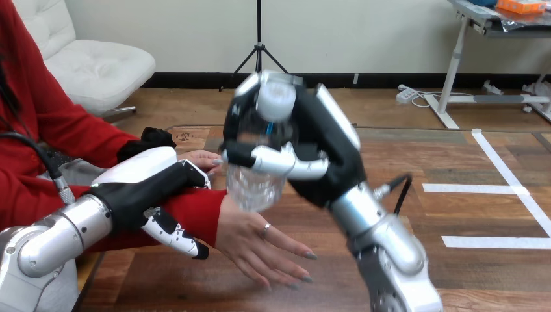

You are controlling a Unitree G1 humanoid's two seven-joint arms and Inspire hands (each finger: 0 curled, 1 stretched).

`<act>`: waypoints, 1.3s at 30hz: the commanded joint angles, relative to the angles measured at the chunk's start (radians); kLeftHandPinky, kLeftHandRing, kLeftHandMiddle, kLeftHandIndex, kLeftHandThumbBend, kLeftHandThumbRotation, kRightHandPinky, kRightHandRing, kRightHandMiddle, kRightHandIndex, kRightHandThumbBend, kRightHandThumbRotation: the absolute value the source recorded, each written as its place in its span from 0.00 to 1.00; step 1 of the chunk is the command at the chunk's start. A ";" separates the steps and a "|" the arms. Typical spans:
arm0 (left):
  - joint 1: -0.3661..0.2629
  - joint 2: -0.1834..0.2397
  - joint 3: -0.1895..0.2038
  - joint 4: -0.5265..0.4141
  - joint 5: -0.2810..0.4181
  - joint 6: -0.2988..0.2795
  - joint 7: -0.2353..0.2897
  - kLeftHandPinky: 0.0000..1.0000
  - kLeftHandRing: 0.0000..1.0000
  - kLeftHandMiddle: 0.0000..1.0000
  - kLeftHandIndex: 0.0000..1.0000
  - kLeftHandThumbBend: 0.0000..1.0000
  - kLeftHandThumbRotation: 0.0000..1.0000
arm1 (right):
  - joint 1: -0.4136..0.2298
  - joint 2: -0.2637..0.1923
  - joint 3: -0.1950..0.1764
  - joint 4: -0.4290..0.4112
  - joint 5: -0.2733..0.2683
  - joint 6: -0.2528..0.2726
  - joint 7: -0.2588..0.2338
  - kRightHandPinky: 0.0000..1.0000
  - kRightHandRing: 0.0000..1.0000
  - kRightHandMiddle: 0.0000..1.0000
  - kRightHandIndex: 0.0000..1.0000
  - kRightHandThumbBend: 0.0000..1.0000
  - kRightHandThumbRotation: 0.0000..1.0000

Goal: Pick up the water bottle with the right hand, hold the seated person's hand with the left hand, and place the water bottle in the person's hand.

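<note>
Looking down over my wooden table (481, 195), I take the person's hand (256, 237) as my landmark: it lies open, fingers spread and reaching out over the tabletop. Directly above it I see the water bottle (256, 185), clear with a white cap (276, 101), tilted with the cap towards me, its base just over the hand; I cannot tell whether they touch. My right hand (328, 153) grips the bottle, fingers wrapped round its body. Just left of the landmark, my left hand (140, 179) clasps the person's red-sleeved wrist (201, 211), with its fingers (179, 237) curled beneath.
</note>
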 commanded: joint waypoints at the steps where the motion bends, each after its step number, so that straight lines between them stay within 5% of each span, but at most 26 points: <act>1: -0.038 -0.043 -0.002 -0.145 -0.059 -0.064 0.006 0.29 0.34 0.40 0.41 0.94 0.00 | -0.101 0.013 -0.036 -0.058 0.016 -0.006 0.003 0.24 0.30 0.38 0.40 0.82 0.00; 24: 0.031 -0.034 0.013 -0.247 -0.082 -0.023 -0.021 0.26 0.32 0.40 0.42 0.96 0.00 | -0.137 0.007 -0.076 0.013 -0.025 0.036 -0.036 0.24 0.29 0.38 0.40 0.82 0.00; 39: 0.045 -0.033 0.033 -0.278 -0.096 -0.024 -0.026 0.27 0.33 0.40 0.42 0.96 0.00 | -0.145 0.015 -0.088 0.142 -0.056 0.021 -0.037 0.25 0.30 0.39 0.40 0.80 0.00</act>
